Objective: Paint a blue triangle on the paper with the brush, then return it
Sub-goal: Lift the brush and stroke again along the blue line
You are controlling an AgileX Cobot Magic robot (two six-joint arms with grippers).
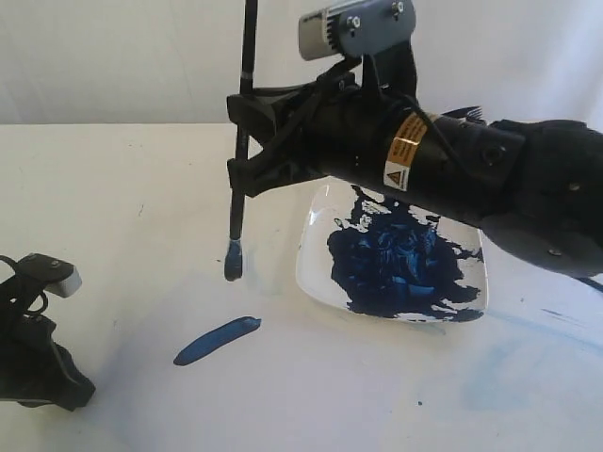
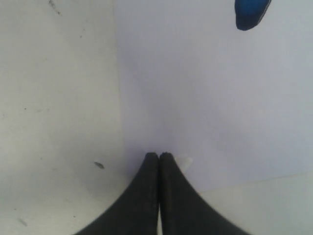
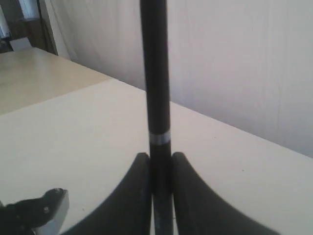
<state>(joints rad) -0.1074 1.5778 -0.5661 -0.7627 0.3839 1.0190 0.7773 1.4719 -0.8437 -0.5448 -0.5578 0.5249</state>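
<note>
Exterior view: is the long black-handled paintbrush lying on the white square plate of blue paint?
No, the black-handled paintbrush stands nearly upright, clamped in the right gripper, beside the white square plate.

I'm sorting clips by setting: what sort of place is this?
Likely an indoor robot test bench: plain cream table, white draped backdrop, and the right gripper holding a brush.

So the right tool (image 1: 243,141) and its chunky arm (image 1: 452,169) are hanging across the middle, blocking any way in over the plate (image 1: 316,273) from above; the brush (image 1: 239,202) it's pinching is standing upright, tip down low just left of the plate, plugging that gap; the left tool (image 1: 75,388) is squatting at the near left corner, tips pressed together; the far-left tabletop (image 1: 104,179) is looking wide open, and the near paper (image 1: 358,395) right of the blue stroke (image 1: 217,341) is looking passable too.
</note>
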